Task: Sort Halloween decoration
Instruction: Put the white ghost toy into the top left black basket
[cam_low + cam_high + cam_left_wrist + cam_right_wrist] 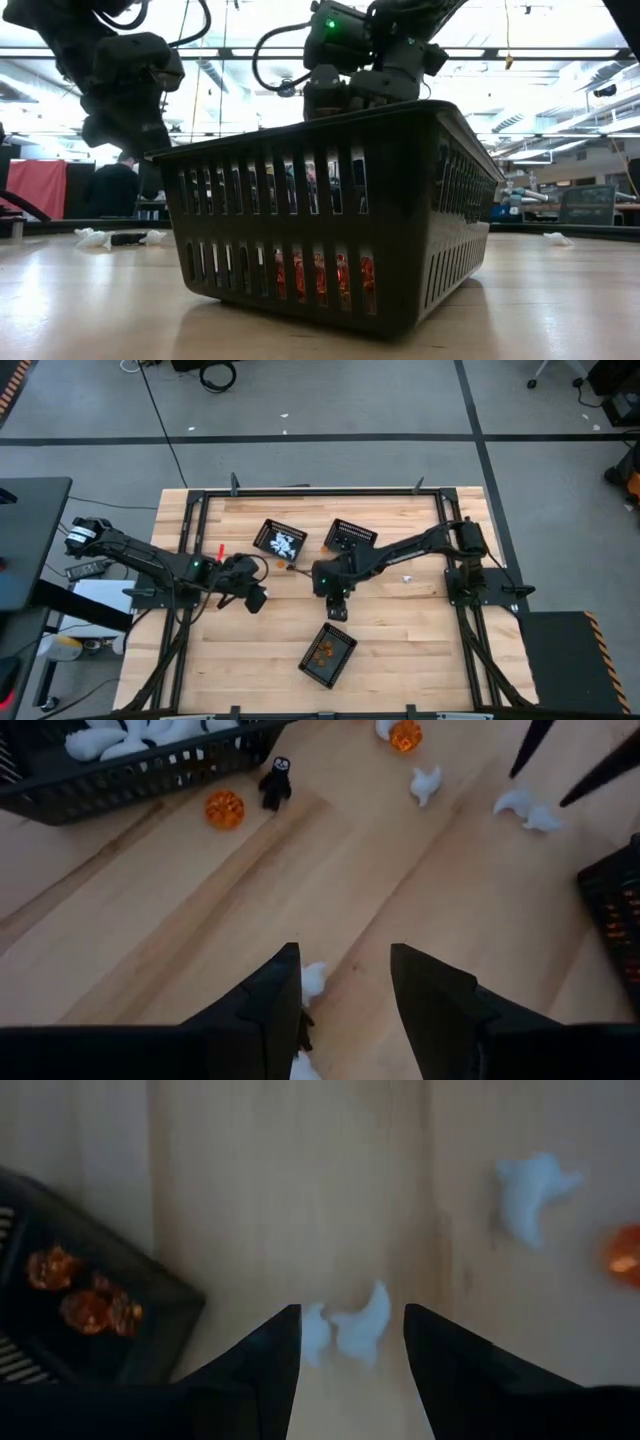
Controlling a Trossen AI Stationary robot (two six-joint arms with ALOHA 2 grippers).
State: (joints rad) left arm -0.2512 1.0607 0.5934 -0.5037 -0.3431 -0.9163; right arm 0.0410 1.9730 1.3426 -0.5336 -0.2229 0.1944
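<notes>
The basket of orange trinkets (328,655) sits nearest on the wooden table (420,650). Just beyond it, the right gripper (352,1342) hangs with fingers spread, empty, over a white ghost (365,1323). Farther left of that basket, the left gripper (345,982) is likewise open above another white ghost (313,979). Beyond lie an orange pumpkin (224,808), a black figure (275,780) and the basket of white ghosts (281,540).

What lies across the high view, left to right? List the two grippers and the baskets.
Left gripper → black rectangular mesh basket of white trinkets → black mesh basket of orange trinkets, nearer the table's front edge → right gripper → third black mesh basket, at the back.
</notes>
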